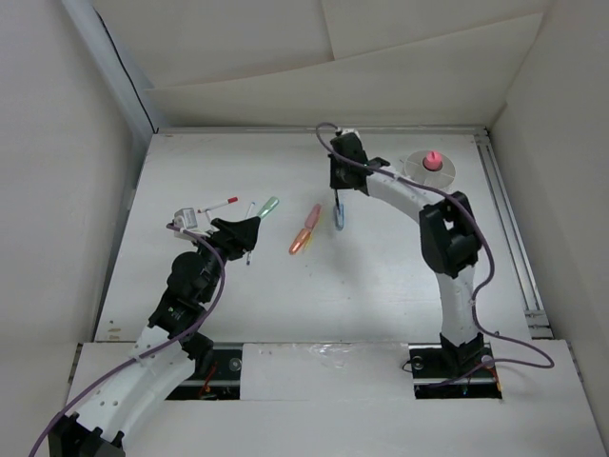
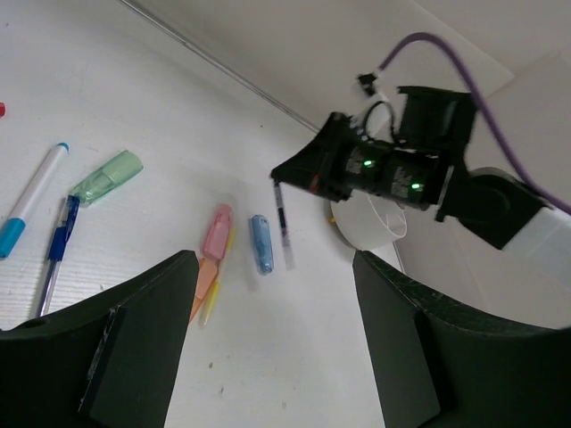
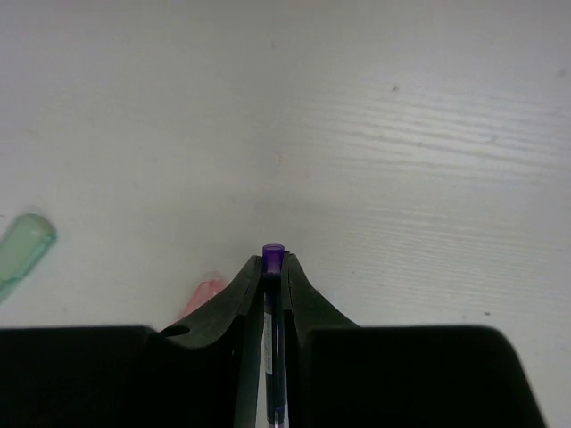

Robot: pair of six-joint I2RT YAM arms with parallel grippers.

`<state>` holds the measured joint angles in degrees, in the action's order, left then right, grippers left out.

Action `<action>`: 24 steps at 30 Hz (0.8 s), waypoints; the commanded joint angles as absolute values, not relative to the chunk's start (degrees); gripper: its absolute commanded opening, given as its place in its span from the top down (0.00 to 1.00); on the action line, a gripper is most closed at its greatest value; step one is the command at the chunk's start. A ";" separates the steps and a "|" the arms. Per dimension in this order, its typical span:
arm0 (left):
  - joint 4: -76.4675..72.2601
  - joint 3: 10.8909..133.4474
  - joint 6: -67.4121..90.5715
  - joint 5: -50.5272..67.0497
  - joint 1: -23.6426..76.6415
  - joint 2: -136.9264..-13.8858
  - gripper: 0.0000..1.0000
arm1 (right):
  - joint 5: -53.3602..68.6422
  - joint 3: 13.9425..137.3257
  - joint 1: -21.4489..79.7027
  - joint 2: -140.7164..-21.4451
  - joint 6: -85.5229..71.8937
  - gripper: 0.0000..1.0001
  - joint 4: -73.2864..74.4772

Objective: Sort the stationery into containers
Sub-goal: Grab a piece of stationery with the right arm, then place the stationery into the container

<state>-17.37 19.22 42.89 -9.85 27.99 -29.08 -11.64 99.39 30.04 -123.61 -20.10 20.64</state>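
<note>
The white cup [image 2: 368, 227] is half hidden behind the right pincer [image 3: 273, 275]. Only the pink cap of a stubby item [image 1: 433, 159] shows in it. The green marker [image 3: 20, 254] is cut off at the right wrist view's edge. The markers lie mid-desk [image 1: 381, 286], well apart from its edges; the cup stands near the far right corner. The right arm reaches forward and leftward, its pincer clamped on the thin dark pen [image 2: 284, 221], which points down beside the blue marker [image 2: 260, 242]. The left pincer [image 2: 273, 266] hovers high with its jaws spread wide.
</note>
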 commanded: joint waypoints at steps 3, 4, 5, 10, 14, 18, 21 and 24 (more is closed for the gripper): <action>-19.69 19.07 42.19 -8.71 27.77 -28.92 0.33 | -14.93 94.94 25.32 -107.68 -19.25 1.00 10.47; -20.21 19.07 42.19 -8.70 27.77 -28.92 0.33 | -16.07 93.96 24.44 -104.01 -18.73 1.00 9.59; -20.21 18.55 42.19 -8.18 27.77 -28.92 0.33 | -17.04 92.91 23.56 -102.06 -18.72 1.00 7.58; -21.36 18.54 42.71 -7.65 27.77 -29.97 0.33 | -26.36 79.76 17.59 -90.02 -18.72 1.00 -5.42; -21.88 18.02 42.71 -7.65 27.77 -29.97 0.33 | -32.41 73.32 11.97 -82.98 -17.58 1.00 -16.93; -23.02 17.49 42.71 -7.03 27.77 -29.97 0.34 | -36.82 71.98 8.10 -81.74 -16.17 1.00 -20.13; -23.64 16.96 43.24 -6.50 27.77 -29.97 0.34 | -38.32 71.98 4.23 -83.48 -15.64 1.00 -21.53; -24.17 16.96 43.24 -5.28 27.77 -30.50 0.34 | -40.08 74.43 1.68 -85.69 -15.12 1.00 -21.53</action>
